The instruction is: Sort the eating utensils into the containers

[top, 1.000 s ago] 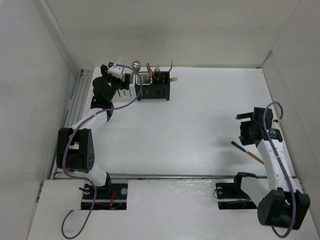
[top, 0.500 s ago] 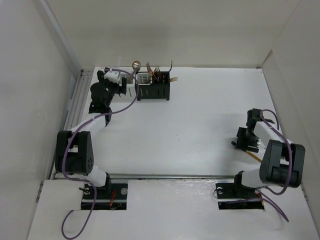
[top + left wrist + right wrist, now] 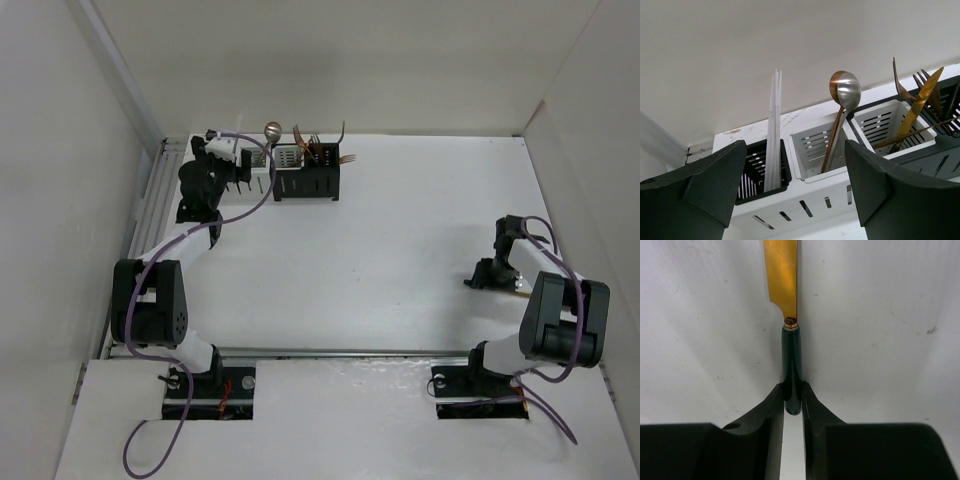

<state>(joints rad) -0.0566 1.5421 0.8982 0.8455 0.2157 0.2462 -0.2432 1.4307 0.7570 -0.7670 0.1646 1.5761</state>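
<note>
A gold-bladed knife (image 3: 781, 275) with a dark green handle (image 3: 791, 357) lies on the white table at the right. My right gripper (image 3: 792, 390) (image 3: 492, 274) is shut on the end of that handle. The containers (image 3: 305, 178) stand in a row at the back left. In the left wrist view a black caddy (image 3: 757, 172) holds thin white sticks (image 3: 773, 130). A white caddy (image 3: 812, 150) holds a round-bowled spoon (image 3: 845, 92), and another white caddy (image 3: 880, 125) holds a gold knife (image 3: 920, 92). My left gripper (image 3: 792, 167) (image 3: 243, 165) hangs open just in front of the row, holding nothing.
White walls close in the table at the back and on both sides. A metal rail (image 3: 155, 195) runs along the left edge beside the left arm. A last black caddy (image 3: 947, 132) with more utensils ends the row on the right.
My right arm dropped onto the knife near the right edge and its jaws closed on the handle. The left gripper shifted slightly by the containers and stayed open.
</note>
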